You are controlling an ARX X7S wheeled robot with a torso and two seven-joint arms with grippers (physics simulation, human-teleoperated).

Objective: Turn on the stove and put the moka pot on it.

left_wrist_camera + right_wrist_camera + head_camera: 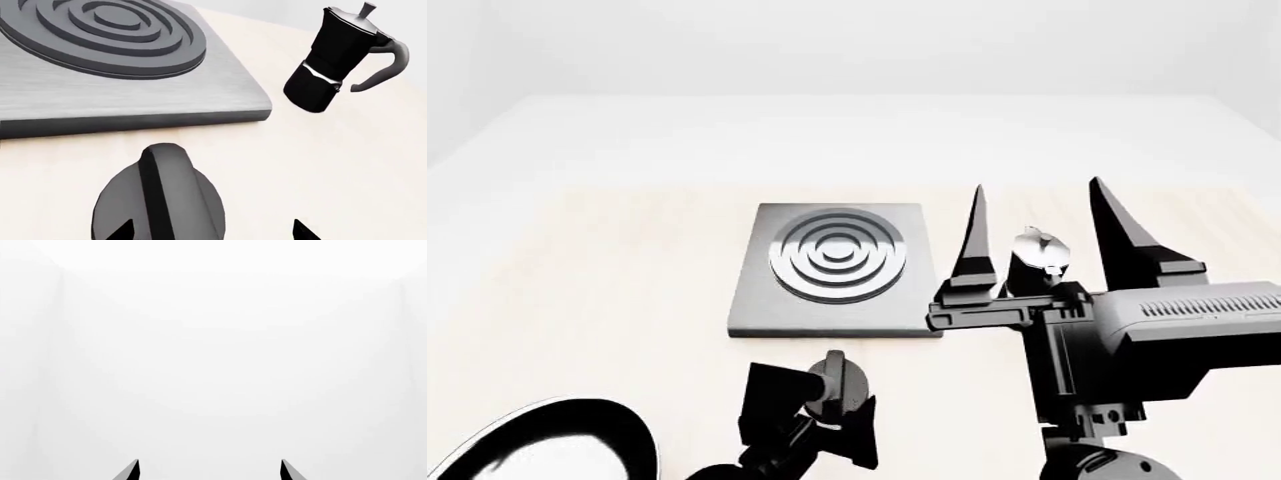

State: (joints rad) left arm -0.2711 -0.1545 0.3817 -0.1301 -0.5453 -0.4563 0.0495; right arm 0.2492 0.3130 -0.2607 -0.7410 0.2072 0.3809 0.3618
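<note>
The stove point(834, 265) is a square grey plate with a ringed burner, lying mid-table; it also fills the left wrist view as the stove point(133, 65). Its black round knob point(160, 195) sits on the table just in front of the plate. My left gripper point(213, 232) is open right over the knob point(834, 382), one fingertip overlapping it. The moka pot point(333, 60), black with a silver lid, stands upright to the stove's right. In the head view the moka pot point(1041, 252) shows between the upward-pointing fingers of my raised right gripper point(1044, 225), which is open and empty.
A black frying pan point(541, 440) lies at the near left of the table. The right wrist view shows only a white wall beyond the right gripper point(210, 471). The light wooden table point(601, 270) extends to both sides of the stove.
</note>
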